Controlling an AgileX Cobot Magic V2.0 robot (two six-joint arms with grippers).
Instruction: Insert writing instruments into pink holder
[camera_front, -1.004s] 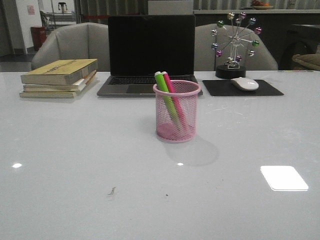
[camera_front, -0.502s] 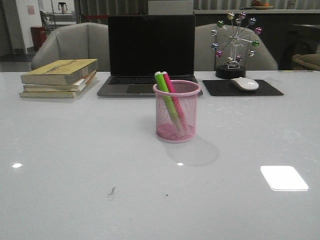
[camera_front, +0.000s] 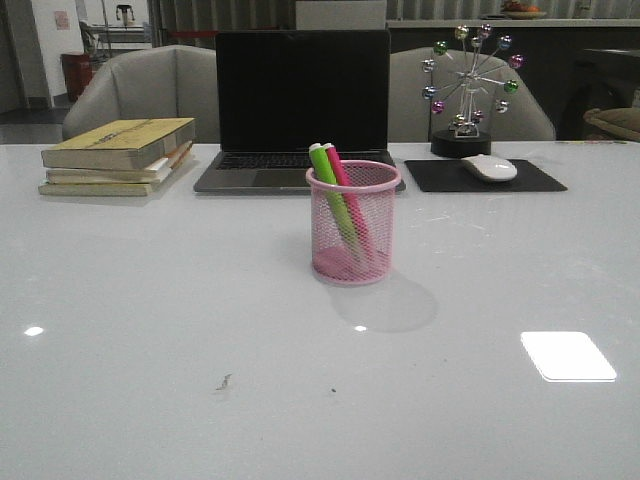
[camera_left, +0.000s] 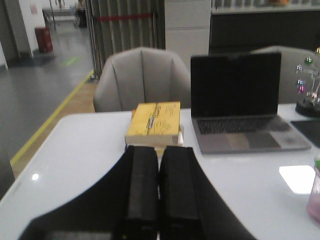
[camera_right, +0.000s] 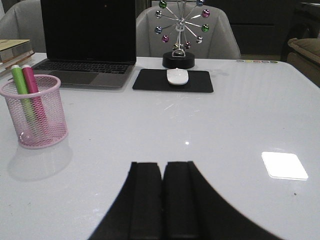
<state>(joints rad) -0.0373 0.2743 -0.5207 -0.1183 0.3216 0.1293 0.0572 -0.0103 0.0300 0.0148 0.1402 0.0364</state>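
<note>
The pink holder (camera_front: 352, 222) stands upright in the middle of the white table, in front of the laptop. Both writing instruments lean inside it, side by side: the lime green marker (camera_front: 329, 190) and the pink marker (camera_front: 345, 192), tops poking above the rim. The right wrist view shows the same holder (camera_right: 34, 111) with green marker (camera_right: 20, 82) and pink marker (camera_right: 31, 82). My left gripper (camera_left: 159, 149) is shut with nothing in it, high above the table and well away from the books. My right gripper (camera_right: 163, 164) is shut and empty, well away from the holder. Neither arm shows in the front view.
A black laptop (camera_front: 300, 105) sits behind the holder. A stack of books (camera_front: 118, 155) lies at the back left. A white mouse (camera_front: 489, 167) rests on a dark pad (camera_front: 484, 176), with a ferris-wheel ornament (camera_front: 465, 90) behind it. Two chairs stand beyond the table.
</note>
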